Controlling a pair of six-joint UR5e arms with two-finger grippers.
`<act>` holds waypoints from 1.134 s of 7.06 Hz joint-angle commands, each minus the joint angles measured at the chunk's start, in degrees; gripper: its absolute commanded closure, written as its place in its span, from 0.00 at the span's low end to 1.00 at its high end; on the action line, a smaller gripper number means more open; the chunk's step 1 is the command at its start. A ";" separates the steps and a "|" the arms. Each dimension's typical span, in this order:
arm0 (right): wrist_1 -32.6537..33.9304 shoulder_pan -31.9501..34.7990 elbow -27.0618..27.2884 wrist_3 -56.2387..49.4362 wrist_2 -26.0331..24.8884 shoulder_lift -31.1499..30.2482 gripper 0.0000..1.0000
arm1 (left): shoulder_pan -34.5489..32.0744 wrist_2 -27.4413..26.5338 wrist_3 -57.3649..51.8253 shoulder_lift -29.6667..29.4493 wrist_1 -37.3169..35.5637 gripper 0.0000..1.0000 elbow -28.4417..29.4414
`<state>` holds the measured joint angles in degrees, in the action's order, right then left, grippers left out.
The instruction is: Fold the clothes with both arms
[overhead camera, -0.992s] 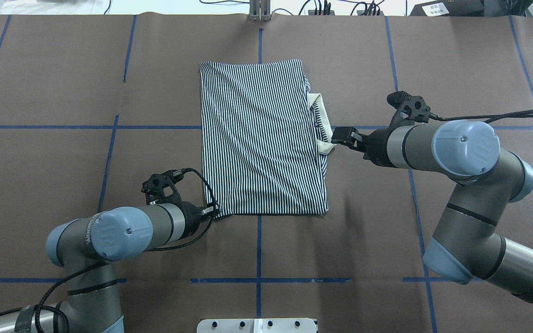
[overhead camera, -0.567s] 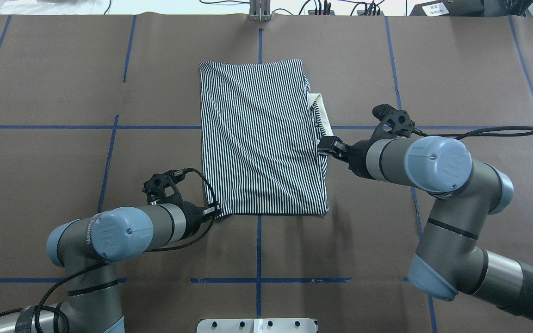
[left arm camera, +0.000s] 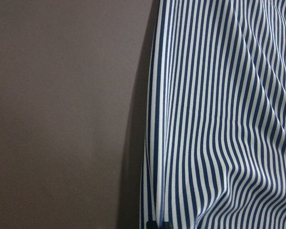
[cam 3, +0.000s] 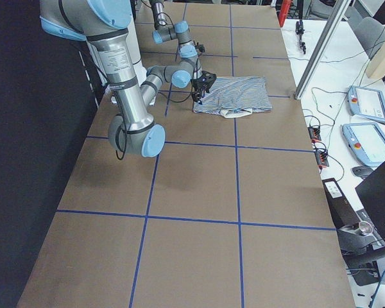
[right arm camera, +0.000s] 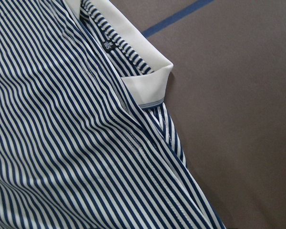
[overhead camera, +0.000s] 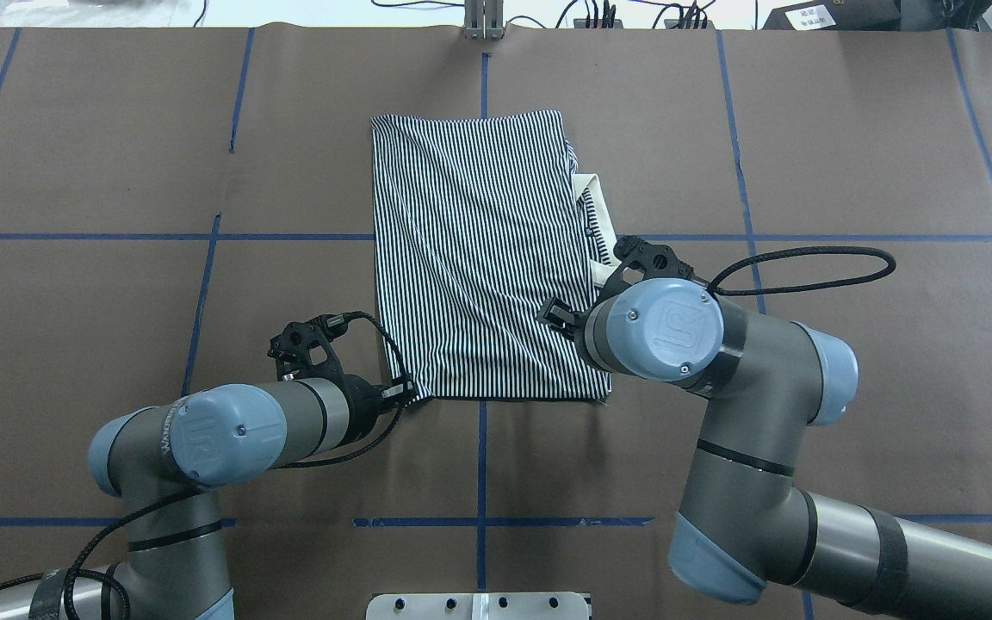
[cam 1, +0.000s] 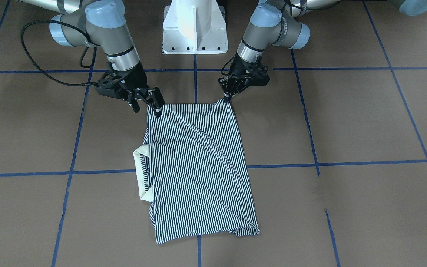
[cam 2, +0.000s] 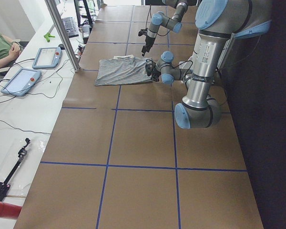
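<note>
shirt: we found the striped polo (overhead camera: 479, 258) lying flat mid-table, folded into a long rectangle, with its cream collar (cam 1: 139, 170) poking out on the robot's right side
left gripper (cam 1: 227, 97): fingers looked pinched narrow on the near hem corner on its own side, and its wrist view showed that edge riding a little off the table (overhead camera: 117, 172)
right gripper (cam 1: 147, 107): fingers were spread wide above the other near corner. we couldn't tell if a tip was touching cloth
our guess at the step: get both near corners held, then carry the hem over to the far end
worry one: we figured the wide fingers could close on the top layer only, so the layers underneath would stay put and the stack would splay
worry two: the left pinch sat right at the tip of its corner, so a hard tug could pop it loose
worry three: if one side lifted ahead of the other, the diagonal wrinkle across the panel would probably get folded in
worry four: the collar side looked bulkier, so we expected a lopsided fold
in the way: not much on the table. from overhead the right wrist (overhead camera: 660, 327) was close to its own corner, but didn't hide it
around: blue tape lines (overhead camera: 480, 456), the white pedestal (cam 1: 195, 26), pendants (cam 3: 370, 102) on the side bench, and a person's arm (cam 2: 2, 50) at the far edge, all well apart from the shirt
</note>
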<state>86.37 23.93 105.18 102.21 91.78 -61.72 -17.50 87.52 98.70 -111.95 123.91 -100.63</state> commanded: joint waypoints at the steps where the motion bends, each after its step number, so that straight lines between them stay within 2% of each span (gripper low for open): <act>1: 4.33 -1.69 -4.07 2.36 -0.11 3.70 0.10 | 0.00 0.01 0.00 -0.37 0.01 1.00 -0.01; 2: 4.24 -2.13 -6.62 4.55 -0.81 5.20 0.13 | 0.00 0.01 0.00 -0.37 0.01 1.00 -0.01; 4: 4.42 -2.57 -7.79 6.15 -1.17 6.00 0.19 | 0.00 -0.07 0.09 -0.37 0.01 1.00 -0.01; 8: 4.33 -2.75 -10.50 6.60 -1.70 6.96 0.21 | 0.00 -0.16 0.09 -0.28 0.01 1.00 -0.09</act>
<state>90.73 21.22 95.89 108.78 90.17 -55.40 -17.49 87.37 98.79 -112.25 123.93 -100.71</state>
